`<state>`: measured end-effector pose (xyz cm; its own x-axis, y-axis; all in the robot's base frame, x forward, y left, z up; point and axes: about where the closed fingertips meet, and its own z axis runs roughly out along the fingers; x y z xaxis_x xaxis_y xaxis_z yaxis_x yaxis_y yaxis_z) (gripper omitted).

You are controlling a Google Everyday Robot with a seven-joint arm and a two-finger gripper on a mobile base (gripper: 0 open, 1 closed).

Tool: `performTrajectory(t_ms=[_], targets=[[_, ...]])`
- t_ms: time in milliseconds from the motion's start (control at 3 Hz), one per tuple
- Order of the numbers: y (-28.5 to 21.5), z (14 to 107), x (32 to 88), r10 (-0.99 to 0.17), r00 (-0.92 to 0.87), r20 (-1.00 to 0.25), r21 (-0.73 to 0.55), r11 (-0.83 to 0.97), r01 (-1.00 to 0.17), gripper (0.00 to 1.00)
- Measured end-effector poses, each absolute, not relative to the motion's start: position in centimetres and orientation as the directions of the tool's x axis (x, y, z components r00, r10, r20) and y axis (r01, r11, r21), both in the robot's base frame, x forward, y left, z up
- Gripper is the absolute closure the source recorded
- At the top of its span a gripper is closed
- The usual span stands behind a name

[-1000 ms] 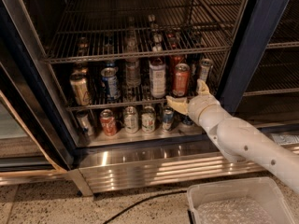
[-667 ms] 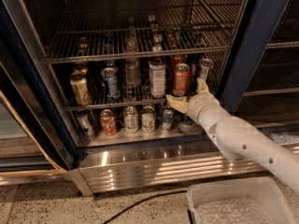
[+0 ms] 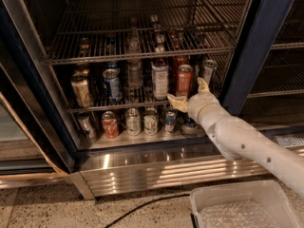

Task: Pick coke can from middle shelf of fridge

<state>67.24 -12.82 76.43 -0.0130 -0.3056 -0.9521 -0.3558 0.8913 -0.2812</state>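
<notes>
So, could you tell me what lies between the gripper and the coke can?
Nothing, as the camera view shows: the open gripper sits just in front of the coke can, and the gap is bare.

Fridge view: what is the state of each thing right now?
Fridge, door open.
Coke can, upright on the middle shelf, not lifted.
End effector, open, fingers spread at the coke can's base.
Blue can, upright on the same shelf, untouched.

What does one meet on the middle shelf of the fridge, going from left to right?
Tan can → blue can → clear bottle → tall white-labelled drink → coke can → silver can. The gripper is open, low in front of the coke can.
</notes>
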Motion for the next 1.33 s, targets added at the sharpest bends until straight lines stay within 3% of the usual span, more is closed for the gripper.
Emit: performTrajectory(t_ms=[667,1333], targets=[[-12.6,76.3,68.2,-0.31,-0.008,-0.951,-0.289,0.893,-0.345,0.36],[-13.1,76.3,69.1,-0.311,-0.006,-0.95,-0.293,0.902,-0.316,0.31]])
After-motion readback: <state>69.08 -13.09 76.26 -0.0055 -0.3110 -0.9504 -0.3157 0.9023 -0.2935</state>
